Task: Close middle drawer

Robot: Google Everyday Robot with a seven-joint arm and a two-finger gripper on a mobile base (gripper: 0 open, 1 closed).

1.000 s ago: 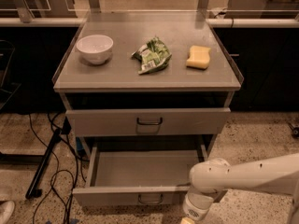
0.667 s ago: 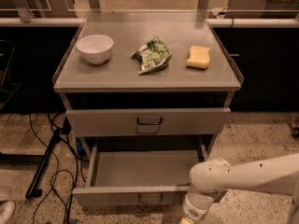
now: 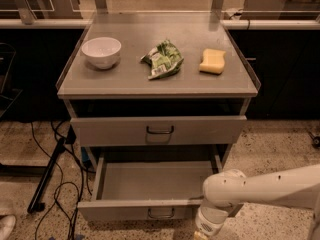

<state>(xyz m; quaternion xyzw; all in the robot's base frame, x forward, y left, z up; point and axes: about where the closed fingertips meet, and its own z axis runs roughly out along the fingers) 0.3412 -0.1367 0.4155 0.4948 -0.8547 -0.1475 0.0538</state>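
The middle drawer (image 3: 150,184) is pulled far out of the grey cart; its shallow tray is empty and its front panel (image 3: 135,210) carries a small loop handle (image 3: 161,213). The uppermost drawer front (image 3: 160,130) above it sits nearly shut. The lowest drawer is hidden under the open one. My white arm (image 3: 260,186) reaches in from the right, and its wrist bends down at the open drawer's front right corner. The gripper (image 3: 202,234) hangs at the bottom edge of the view, just in front of that corner and largely cut off.
On the cart top (image 3: 125,81) stand a white bowl (image 3: 101,51), a green snack bag (image 3: 162,60) and a yellow sponge (image 3: 213,61). Black cables (image 3: 55,184) and a dark bar lie on the speckled floor at the left. Dark counters stand behind.
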